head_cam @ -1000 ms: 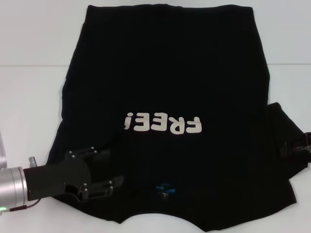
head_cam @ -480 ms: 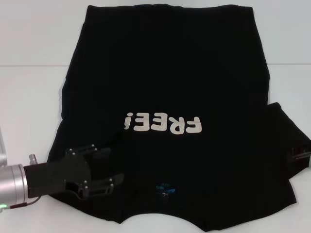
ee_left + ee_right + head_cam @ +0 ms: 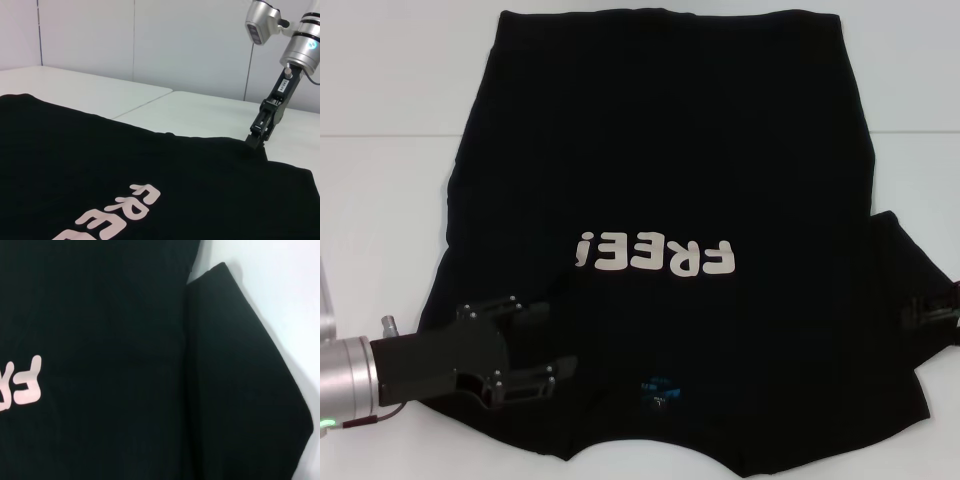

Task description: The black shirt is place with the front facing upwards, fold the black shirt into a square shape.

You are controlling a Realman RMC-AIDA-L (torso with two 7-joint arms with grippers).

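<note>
since a moment ago the right gripper has edged back in at 3 o'clock, touching the sleeve of the black shirt, which lies flat on the table. left gripper sits open-fingered over the sleeve at 8 o'clock; the right one is open too. best to pinch the right sleeve edge before folding inward.

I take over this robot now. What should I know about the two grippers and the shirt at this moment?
Left gripper: open, low over the black shirt at its near left sleeve.
Right gripper: tip down on the right sleeve edge; it is open.
Shirt: flat on the white table, front up, "FREE!" print showing.
Done: left sleeve folded in.
Left: every other fold into a square.
</note>
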